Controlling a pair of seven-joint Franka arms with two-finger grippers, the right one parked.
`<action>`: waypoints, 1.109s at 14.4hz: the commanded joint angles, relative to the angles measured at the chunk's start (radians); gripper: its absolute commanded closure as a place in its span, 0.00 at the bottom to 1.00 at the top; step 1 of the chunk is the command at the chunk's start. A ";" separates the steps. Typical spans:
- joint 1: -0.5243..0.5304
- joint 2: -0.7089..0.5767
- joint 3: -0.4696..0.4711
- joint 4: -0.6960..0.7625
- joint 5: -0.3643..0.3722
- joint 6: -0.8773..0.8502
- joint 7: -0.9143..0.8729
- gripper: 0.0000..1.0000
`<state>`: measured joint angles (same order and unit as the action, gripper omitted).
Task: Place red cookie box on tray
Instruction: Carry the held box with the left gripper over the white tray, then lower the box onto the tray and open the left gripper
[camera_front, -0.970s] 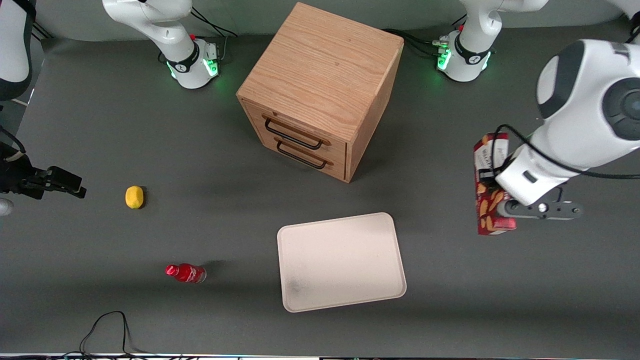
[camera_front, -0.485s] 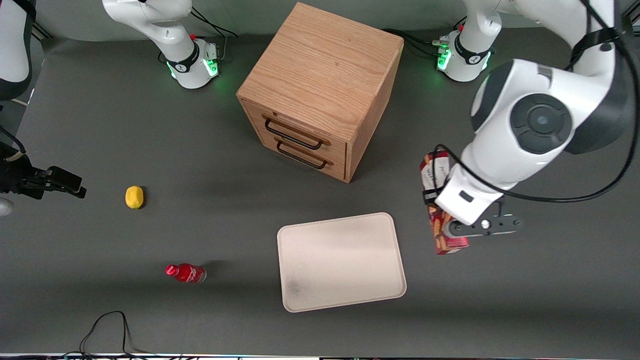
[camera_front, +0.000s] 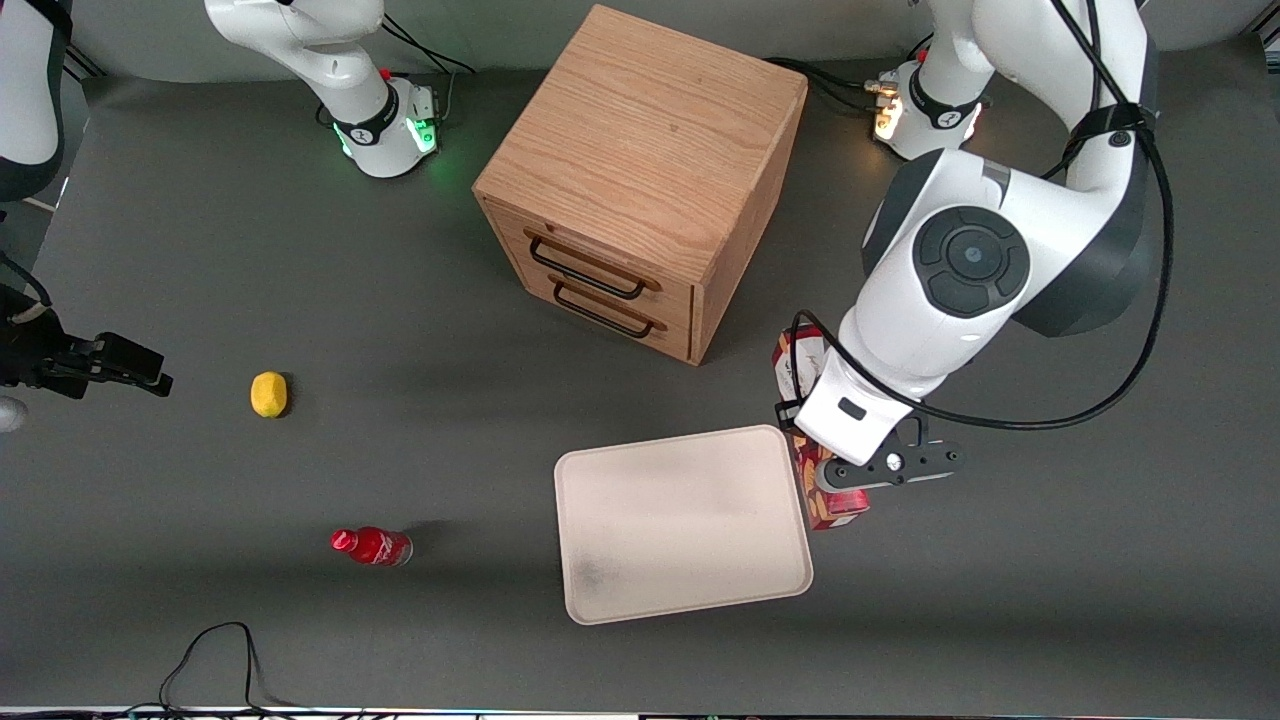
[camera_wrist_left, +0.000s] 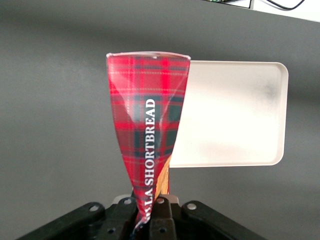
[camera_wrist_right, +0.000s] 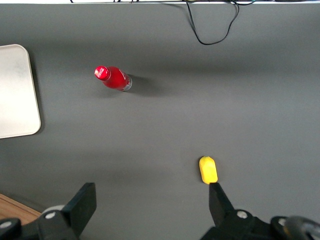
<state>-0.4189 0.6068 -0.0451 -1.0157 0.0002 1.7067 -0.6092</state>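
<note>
Now carrying red cookie box (camera_wrist_left: 146, 135) lengthwise, gripper (camera_wrist_left: 150, 212) clamped around its middle, hanging just beside tray (camera_front: 680, 590) edge, not yet over it for lowering.

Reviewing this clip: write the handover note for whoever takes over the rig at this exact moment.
Gripper: shut on the red cookie box, held above the table right at the tray's edge toward the working arm's end.
Tray: flat on the table, in front of the wooden drawer cabinet, nothing on it.
Done: box picked up and carried to the tray's edge.
Left: move over the tray, lower, release.
</note>
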 joint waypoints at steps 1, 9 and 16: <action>0.000 0.051 0.004 0.023 -0.003 0.030 -0.014 1.00; 0.002 0.154 0.005 -0.098 0.009 0.218 -0.007 1.00; -0.001 0.251 0.007 -0.178 0.023 0.445 -0.020 1.00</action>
<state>-0.4145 0.8544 -0.0428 -1.1754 0.0058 2.1141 -0.6101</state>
